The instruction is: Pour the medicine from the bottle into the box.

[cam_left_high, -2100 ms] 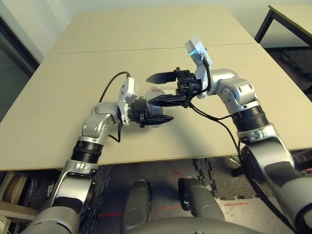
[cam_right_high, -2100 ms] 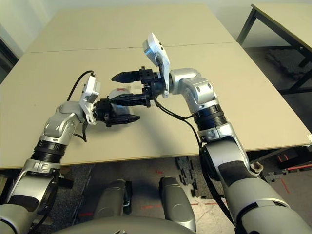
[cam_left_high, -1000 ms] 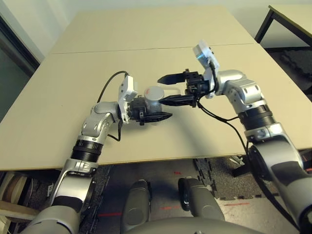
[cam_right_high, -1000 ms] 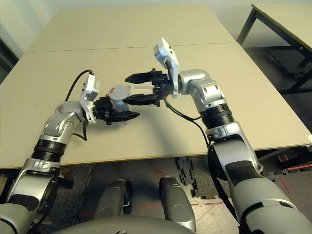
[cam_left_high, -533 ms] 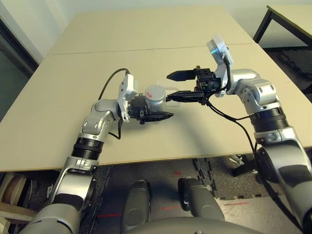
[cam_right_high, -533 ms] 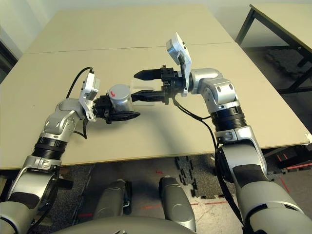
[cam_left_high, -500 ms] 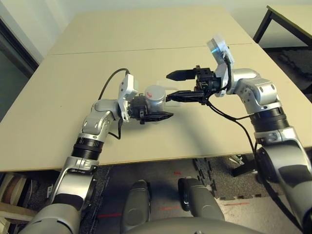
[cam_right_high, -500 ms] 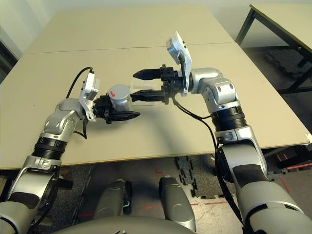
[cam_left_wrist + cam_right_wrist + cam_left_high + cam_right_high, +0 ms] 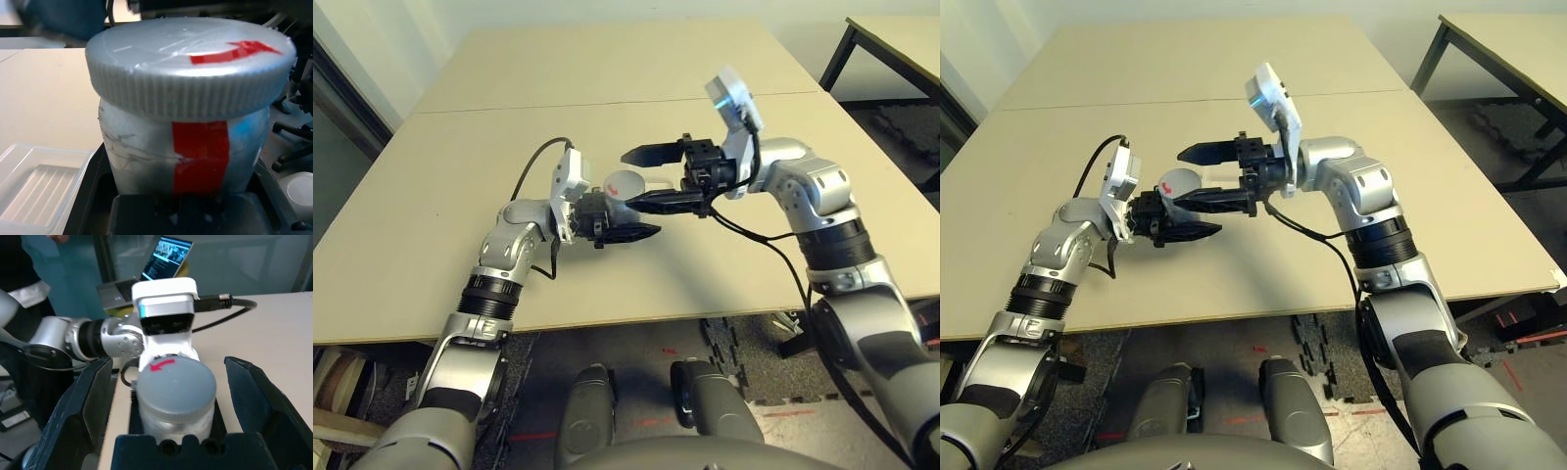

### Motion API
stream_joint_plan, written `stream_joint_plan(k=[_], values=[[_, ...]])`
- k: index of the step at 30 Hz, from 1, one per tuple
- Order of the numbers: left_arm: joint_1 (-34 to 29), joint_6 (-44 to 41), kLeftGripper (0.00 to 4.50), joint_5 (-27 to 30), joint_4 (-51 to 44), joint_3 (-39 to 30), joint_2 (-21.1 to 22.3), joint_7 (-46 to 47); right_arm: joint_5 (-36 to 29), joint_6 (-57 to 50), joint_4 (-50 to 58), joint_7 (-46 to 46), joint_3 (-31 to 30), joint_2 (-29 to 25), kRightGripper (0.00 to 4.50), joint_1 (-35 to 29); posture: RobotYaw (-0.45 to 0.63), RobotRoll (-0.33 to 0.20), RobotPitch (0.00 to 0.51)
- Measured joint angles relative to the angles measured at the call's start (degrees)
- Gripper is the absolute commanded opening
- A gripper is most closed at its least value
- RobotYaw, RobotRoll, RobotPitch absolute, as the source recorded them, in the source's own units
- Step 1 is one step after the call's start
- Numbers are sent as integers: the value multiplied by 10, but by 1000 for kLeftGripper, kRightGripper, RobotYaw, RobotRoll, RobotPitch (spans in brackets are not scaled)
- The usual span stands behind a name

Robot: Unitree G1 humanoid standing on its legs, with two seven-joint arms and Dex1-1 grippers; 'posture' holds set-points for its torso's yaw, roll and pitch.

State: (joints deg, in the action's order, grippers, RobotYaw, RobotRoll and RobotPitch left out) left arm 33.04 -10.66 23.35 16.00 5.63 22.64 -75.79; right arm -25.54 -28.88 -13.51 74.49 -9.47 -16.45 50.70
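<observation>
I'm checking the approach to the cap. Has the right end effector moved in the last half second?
Yes. In the left eye view the right end effector, open, has shifted left toward the bottle held by the left end effector, its fingers now flanking the cap.

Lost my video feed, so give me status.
Left gripper shut on bottle, held above table. Right gripper open, fingers straddling the cap. Cap on. Box beside it.

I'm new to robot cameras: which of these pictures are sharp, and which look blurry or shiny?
Left eye view: evenly lit, sharp, soft shadows beneath the arms. Left wrist view: bottle sharp, pale glare on its cap, background blurred. Right wrist view: cap sharp, the right gripper's fingers soft at the edges.
</observation>
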Motion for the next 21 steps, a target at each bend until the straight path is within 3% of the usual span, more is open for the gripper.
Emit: stream_joint_plan(k=[9,12,16,21], values=[[0,0,2654,0,0,0,0,1,20,25,-25,-5,-11,14,4500,4,-58,0,75],[0,0,2654,0,0,0,0,2,22,26,-27,-5,-11,14,3910,5,-58,0,75],[0,0,2654,0,0,0,0,6,20,21,-27,-2,-11,16,2589,5,-59,0,76],[0,-1,2654,1,0,0,0,6,9,-1,-26,-7,-7,16,2589,5,-59,0,75]])
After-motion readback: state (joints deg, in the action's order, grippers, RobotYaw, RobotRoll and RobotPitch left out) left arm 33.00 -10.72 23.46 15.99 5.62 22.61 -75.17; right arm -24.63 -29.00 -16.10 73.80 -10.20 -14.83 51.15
